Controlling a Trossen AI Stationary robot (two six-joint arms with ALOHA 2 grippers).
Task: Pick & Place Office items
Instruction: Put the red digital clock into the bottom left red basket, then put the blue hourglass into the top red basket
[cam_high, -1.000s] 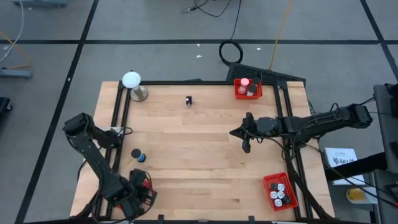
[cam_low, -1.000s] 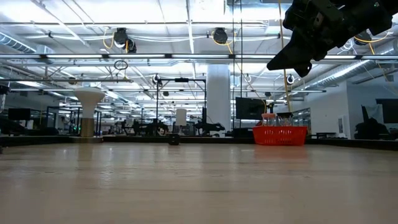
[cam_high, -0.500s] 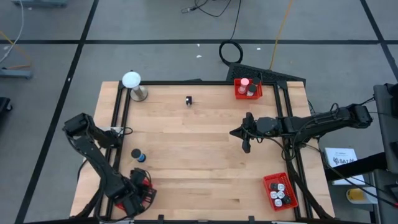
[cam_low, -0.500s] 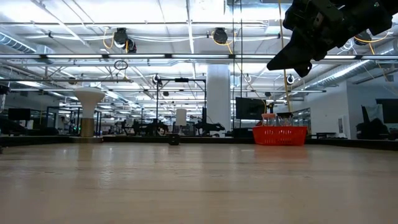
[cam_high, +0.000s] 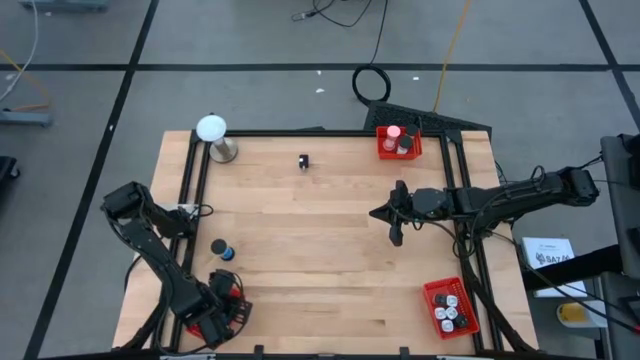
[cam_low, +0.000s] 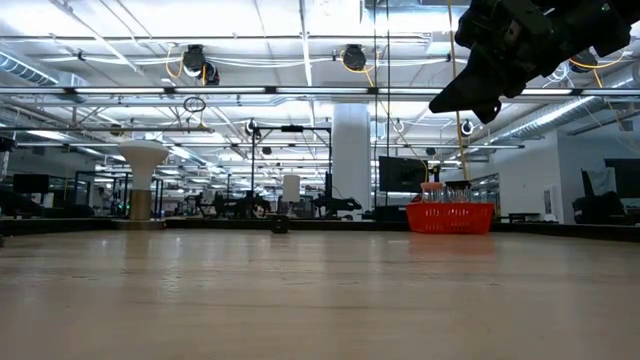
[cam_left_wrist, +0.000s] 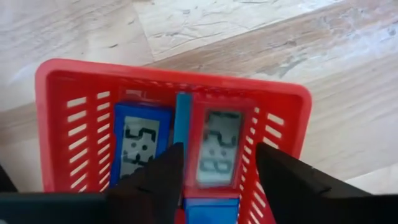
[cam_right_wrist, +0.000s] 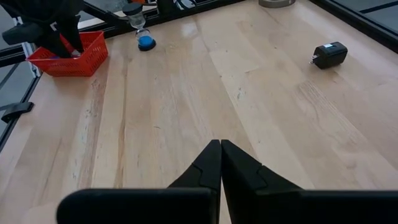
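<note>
Red mesh basket (cam_left_wrist: 68, 118) at the high view's lower left holds blue and red calculator-like blocks (cam_left_wrist: 214, 149); the left gripper (cam_left_wrist: 217, 177) hangs over them, fingers parted, gripping nothing. Right gripper (cam_right_wrist: 220, 163) hovers mid-table, closed, empty

Red mesh basket (cam_left_wrist: 62, 118) held a blue block (cam_left_wrist: 140, 140) and a red block (cam_left_wrist: 217, 146), both with pale grey faces marked in black, over a light wood-grain table (cam_high: 320, 240), near a black-and-blue roll (cam_right_wrist: 146, 41).
</note>
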